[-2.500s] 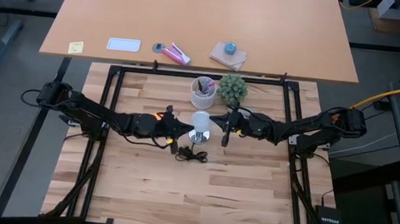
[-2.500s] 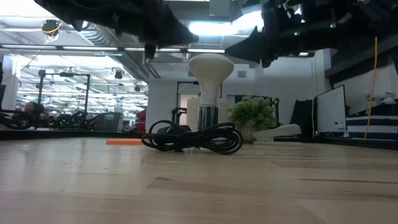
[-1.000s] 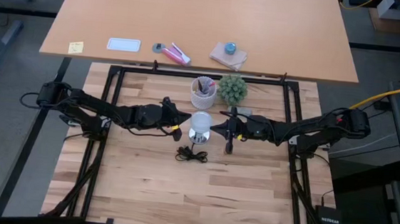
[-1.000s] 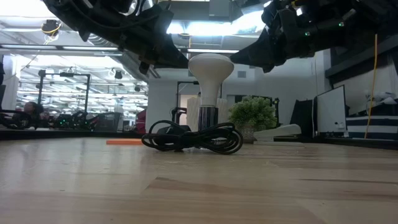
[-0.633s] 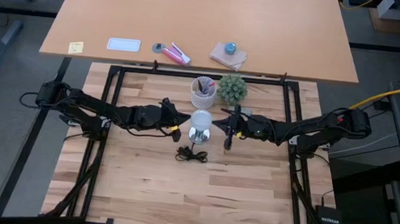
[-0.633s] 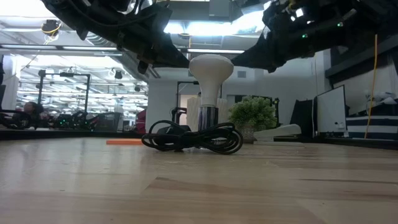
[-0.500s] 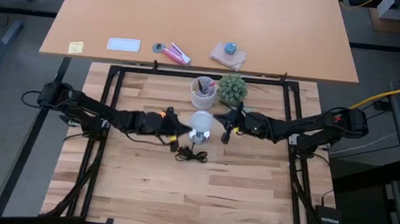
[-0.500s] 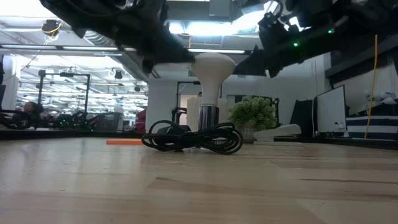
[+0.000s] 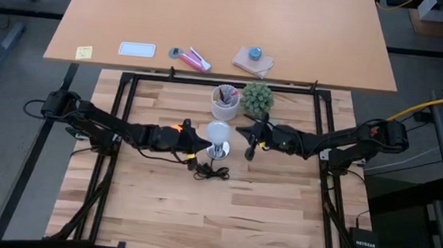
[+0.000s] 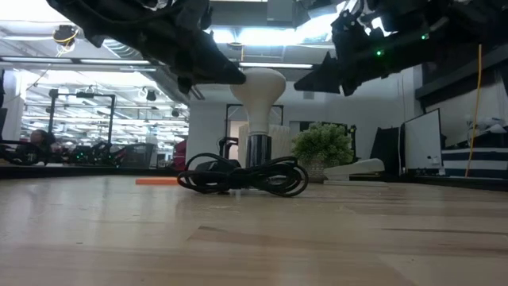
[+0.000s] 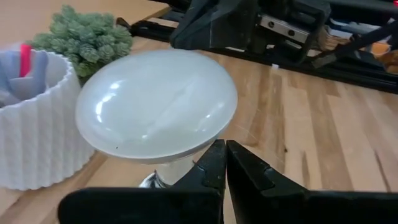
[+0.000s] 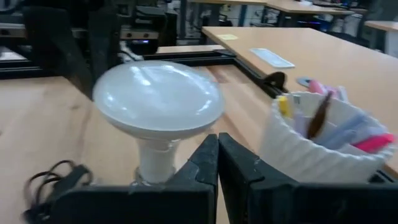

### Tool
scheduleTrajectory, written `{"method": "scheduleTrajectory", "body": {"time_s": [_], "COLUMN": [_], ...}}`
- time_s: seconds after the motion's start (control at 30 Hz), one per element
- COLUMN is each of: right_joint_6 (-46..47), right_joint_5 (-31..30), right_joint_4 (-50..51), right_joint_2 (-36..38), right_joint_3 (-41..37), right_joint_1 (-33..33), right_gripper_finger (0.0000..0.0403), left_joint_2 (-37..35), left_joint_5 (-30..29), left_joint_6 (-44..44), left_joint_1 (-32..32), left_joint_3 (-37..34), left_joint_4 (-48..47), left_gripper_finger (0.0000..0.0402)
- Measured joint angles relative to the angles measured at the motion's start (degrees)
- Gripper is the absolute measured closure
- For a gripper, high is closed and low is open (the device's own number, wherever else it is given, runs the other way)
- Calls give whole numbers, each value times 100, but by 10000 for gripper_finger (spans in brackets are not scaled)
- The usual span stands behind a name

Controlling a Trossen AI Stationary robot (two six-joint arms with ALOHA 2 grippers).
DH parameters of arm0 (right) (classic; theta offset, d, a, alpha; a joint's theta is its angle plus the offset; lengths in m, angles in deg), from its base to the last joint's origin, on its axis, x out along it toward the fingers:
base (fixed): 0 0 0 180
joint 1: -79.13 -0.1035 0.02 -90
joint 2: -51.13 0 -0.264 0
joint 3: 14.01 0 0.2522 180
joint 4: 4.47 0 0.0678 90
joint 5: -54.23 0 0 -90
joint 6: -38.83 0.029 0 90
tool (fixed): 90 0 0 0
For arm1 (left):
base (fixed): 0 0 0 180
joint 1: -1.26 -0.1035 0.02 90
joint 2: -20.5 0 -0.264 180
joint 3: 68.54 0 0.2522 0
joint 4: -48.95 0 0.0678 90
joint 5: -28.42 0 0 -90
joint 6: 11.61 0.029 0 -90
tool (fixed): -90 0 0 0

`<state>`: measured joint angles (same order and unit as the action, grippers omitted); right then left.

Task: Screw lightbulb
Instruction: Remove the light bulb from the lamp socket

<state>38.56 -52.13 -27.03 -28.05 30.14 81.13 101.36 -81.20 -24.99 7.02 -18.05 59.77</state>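
The lightbulb (image 9: 218,132) stands upright in its shiny socket (image 9: 219,149) at table centre, dome up, black cord (image 9: 208,170) coiled at its six o'clock. The left gripper (image 9: 198,144) sits at the bulb's nine o'clock, fingers pressed together, gripping nothing; the right gripper (image 9: 244,133) waits at three o'clock, likewise closed and empty. My read: they flank it to nudge it round. The low view shows the bulb's neck seated (image 10: 258,147); the right wrist view adds a white cup (image 12: 317,143) of pens.
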Motion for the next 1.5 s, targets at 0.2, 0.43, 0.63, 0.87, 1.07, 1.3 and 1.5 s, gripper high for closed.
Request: {"method": "scheduleTrajectory", "body": {"time_s": [0.2, 0.43, 0.63, 0.87, 1.07, 1.3, 1.5], "right_joint_6": [-2, 0, 0, 0, 183, 334, 337], "right_joint_5": [41, 305, 352, 372, 1073, 2306, 2455], "right_joint_4": [-17, 46, 46, 95, 88, 25, -133], "right_joint_2": [4, 7, 7, 9, 11, 11, 13], "right_joint_3": [0, 0, 0, 0, -2, -2, -2], "right_joint_1": [-8, -8, -8, -8, -8, -16, -17], "right_gripper_finger": [391, 391, 391, 391, 391, 391, 391], "left_joint_2": [-4, -9, -13, -13, -13, -13, -179], "left_joint_5": [-21, -31, 28, 155, 21, -141, -304], "left_joint_6": [3, 28, -72, -1001, -1394, -1137, -680], "left_joint_1": [98, 125, 133, 228, 182, 122, 127], "left_joint_3": [0, 0, -2, -7, -7, -7, -7], "left_joint_4": [2, 2, -195, -1183, -1519, -1203, -833], "left_gripper_finger": [396, 396, 396, 396, 396, 396, 396]}}
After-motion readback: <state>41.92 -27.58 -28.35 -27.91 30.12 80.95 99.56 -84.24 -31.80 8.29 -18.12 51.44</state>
